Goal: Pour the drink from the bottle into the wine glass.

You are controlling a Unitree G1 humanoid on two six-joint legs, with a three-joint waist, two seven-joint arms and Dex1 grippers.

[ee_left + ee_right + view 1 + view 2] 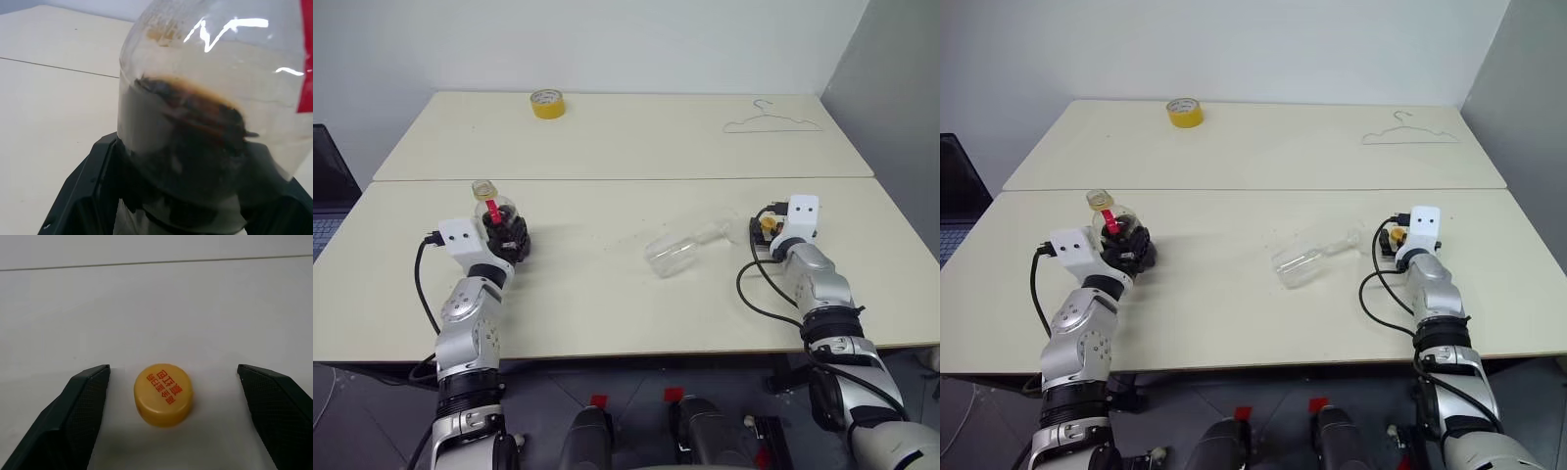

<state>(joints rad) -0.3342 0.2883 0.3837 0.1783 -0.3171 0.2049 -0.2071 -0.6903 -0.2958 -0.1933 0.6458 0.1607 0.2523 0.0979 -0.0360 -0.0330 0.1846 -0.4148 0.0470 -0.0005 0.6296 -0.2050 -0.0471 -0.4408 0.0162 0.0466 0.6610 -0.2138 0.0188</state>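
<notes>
We pinch the bottle (495,217) in our left pincer (506,238).
Dark drink (188,142) half fills it; our right pincer (173,399) is spread around the yellow cap (164,394).

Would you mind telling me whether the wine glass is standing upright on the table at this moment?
No, the wine glass lies tipped on its side on the table, between the two arms.

Glossy clear plastic bottle (210,98); table (146,308) seemingly matt.
</notes>
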